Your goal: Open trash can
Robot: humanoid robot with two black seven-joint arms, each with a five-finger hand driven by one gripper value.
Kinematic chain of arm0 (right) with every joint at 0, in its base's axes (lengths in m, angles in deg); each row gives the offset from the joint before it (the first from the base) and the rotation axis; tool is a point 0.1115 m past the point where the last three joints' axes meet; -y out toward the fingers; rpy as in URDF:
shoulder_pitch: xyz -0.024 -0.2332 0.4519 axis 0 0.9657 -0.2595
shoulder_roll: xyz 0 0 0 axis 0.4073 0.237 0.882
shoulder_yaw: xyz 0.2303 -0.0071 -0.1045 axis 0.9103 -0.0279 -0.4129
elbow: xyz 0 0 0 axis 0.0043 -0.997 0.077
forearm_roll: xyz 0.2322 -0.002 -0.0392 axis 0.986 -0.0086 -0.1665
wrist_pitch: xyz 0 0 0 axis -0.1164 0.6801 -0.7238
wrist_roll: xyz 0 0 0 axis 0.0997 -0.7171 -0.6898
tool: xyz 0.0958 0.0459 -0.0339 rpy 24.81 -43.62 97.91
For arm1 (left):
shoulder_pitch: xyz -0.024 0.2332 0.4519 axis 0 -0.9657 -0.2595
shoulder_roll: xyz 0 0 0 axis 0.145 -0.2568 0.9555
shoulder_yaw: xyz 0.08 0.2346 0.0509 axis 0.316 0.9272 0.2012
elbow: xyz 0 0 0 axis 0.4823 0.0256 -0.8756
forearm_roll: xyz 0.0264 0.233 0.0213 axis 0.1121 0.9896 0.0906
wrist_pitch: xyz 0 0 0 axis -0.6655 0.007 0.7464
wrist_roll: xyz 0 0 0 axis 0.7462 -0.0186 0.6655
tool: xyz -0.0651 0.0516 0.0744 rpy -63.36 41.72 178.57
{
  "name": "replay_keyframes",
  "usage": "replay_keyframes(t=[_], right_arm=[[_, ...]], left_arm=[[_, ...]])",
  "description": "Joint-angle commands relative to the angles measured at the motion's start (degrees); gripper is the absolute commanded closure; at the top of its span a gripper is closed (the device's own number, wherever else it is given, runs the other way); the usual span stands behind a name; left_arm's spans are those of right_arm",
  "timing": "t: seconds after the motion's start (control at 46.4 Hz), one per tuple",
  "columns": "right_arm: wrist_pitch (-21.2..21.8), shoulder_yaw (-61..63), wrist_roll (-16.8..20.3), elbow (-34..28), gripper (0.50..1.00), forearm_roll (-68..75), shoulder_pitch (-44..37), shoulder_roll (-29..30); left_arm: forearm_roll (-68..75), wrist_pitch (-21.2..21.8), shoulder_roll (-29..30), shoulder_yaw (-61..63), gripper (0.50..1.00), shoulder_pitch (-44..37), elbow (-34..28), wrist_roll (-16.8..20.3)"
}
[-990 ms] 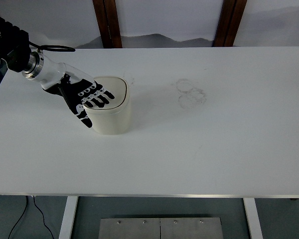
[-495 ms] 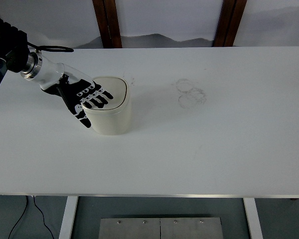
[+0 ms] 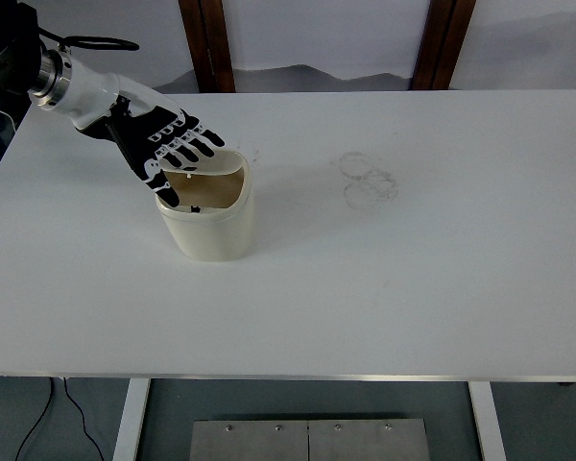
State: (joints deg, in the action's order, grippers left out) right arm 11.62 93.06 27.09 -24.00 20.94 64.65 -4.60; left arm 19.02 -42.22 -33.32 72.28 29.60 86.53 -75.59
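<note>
A small cream trash can (image 3: 211, 226) stands on the white table (image 3: 384, 269), left of centre. Its lid (image 3: 216, 161) is tipped up at the back, and the dark inside of the can shows below it. My left hand (image 3: 173, 144), black with white markings, hovers just above the can's left rim with its fingers spread flat and nothing in them. Its fingertips (image 3: 211, 142) reach over the raised lid. The left arm comes in from the upper left corner.
Faint ring marks (image 3: 368, 181) stain the table right of the can. Two brown wooden posts (image 3: 206, 43) stand behind the far edge. A metal plate (image 3: 307, 440) lies on the floor below the near edge.
My left hand, which lay flat on the closed lid, has risen and moved back. The lid has sprung up, and the can now stands open.
</note>
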Motion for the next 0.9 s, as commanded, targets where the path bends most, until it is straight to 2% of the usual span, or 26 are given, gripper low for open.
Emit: replay_keyframes(t=[0.0,0.538,0.711,0.883], right_arm=[[-0.01,0.0,0.0,0.01,0.505,0.01,0.0,0.0],[-0.01,0.0,0.0,0.01,0.505,-0.08,0.0,0.0],[-0.01,0.0,0.0,0.01,0.505,-0.08,0.0,0.0],[-0.01,0.0,0.0,0.01,0.505,-0.08,0.0,0.0]], left_arm=[[-0.12,0.0,0.09,-1.2,0.5,0.88,-0.57,0.12],[-1.36,0.0,1.41,-16.49,0.5,0.79,-15.34,0.38],[-3.29,0.0,1.24,-26.42,0.5,-1.22,-20.35,0.91],[-8.03,0.0,1.24,-39.25,0.5,-5.97,-25.8,3.72]])
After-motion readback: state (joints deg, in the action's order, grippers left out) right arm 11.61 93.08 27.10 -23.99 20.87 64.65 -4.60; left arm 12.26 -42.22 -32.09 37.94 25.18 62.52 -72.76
